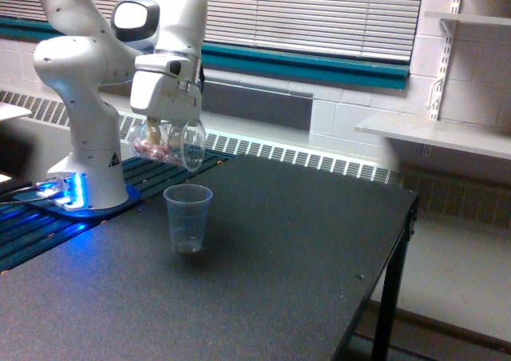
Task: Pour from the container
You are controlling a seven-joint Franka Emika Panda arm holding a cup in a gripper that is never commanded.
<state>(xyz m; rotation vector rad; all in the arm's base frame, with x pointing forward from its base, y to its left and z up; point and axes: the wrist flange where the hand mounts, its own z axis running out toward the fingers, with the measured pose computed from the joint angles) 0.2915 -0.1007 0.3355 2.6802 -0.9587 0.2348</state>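
Clear container [166, 144] in gripper [162, 131]

Lab: bench-mounted robot arm [80, 81].

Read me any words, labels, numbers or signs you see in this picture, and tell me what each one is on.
No text can be read.
Small dark triangular sticker on the robot base: a sign, too small to read.
The container held in the pincer, the plastic cup and the table: no visible markings.
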